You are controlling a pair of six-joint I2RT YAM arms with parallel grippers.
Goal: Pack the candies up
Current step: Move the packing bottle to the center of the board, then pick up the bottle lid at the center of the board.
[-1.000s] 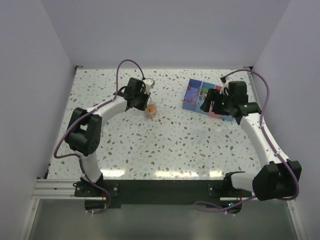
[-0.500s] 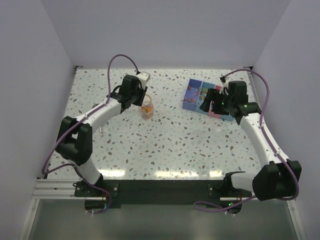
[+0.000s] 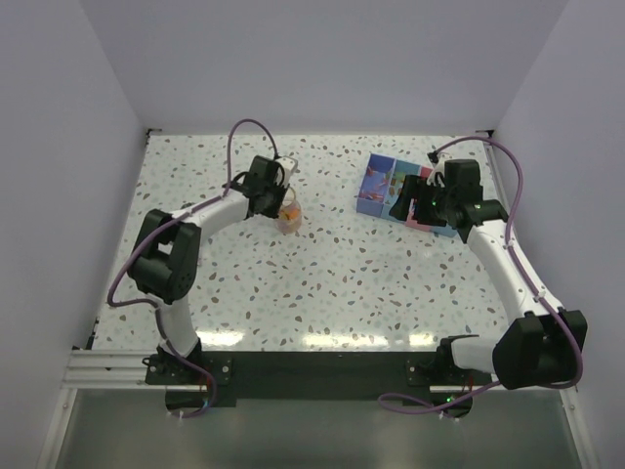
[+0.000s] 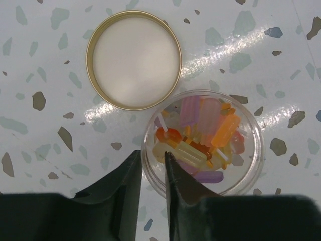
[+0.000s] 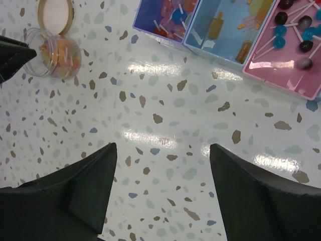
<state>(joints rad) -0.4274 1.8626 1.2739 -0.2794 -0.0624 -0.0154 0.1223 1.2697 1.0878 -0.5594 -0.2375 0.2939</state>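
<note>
Left tool first: it's parked right at the edge of the little clear jar, with its two fingers only a narrow gap apart. From the wrist cam, one finger sits outside the jar wall and the other pokes just inside the rim, so the wall runs between them. Can't honestly tell whether it's pinching the glass or just straddling it, since the view is too tight.

Most of the candies I can see up close are piled in that jar. They're orange, pink, purple and pale yellow bits, with thin white sticks showing here and there. The jar stands upright on the speckled table, and its gold-rimmed lid lies flat just beside it, off the jar.

Right tool hangs over bare table with its fingers spread wide and nothing between them. Past it is the box, with four compartments side by side in purple-blue, light blue, pink and light blue again. There's more candy in there: reddish pieces in the first, a few pale stick ones in the second, and dark and blue lollipops in the pink one. The box and jar are well apart on the table.
</note>
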